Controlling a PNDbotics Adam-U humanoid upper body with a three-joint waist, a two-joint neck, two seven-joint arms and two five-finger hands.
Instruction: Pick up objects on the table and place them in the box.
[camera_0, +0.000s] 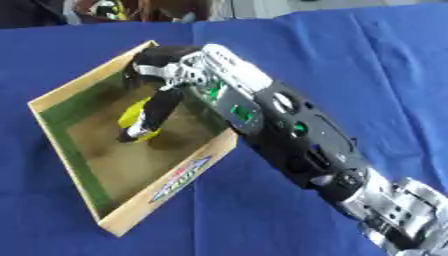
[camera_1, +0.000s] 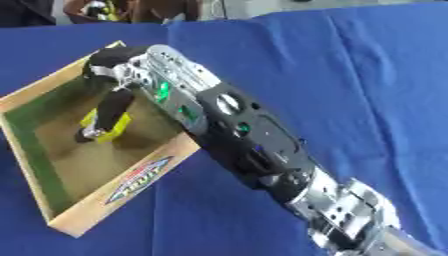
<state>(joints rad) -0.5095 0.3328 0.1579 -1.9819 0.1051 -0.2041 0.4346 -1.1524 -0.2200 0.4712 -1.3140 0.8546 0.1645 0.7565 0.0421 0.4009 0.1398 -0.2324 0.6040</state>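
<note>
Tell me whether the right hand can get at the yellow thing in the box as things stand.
Probably yes. The right hand already reaches over the box's right wall, and its dark fingers point down onto the yellow thing on the box floor. Nothing else lies between them.

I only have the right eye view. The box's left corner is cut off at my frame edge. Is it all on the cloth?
Observer: Yes. The left eye view shows the box corner whole, with blue cloth beyond it.
Operator: I only see a bit of the yellow thing, low down.
Observer: Here the yellow thing shows as a longer strip, inside the box below the right robot hand.
Operator: Left wall inside?
Observer: Green lining runs right into that corner.
</note>
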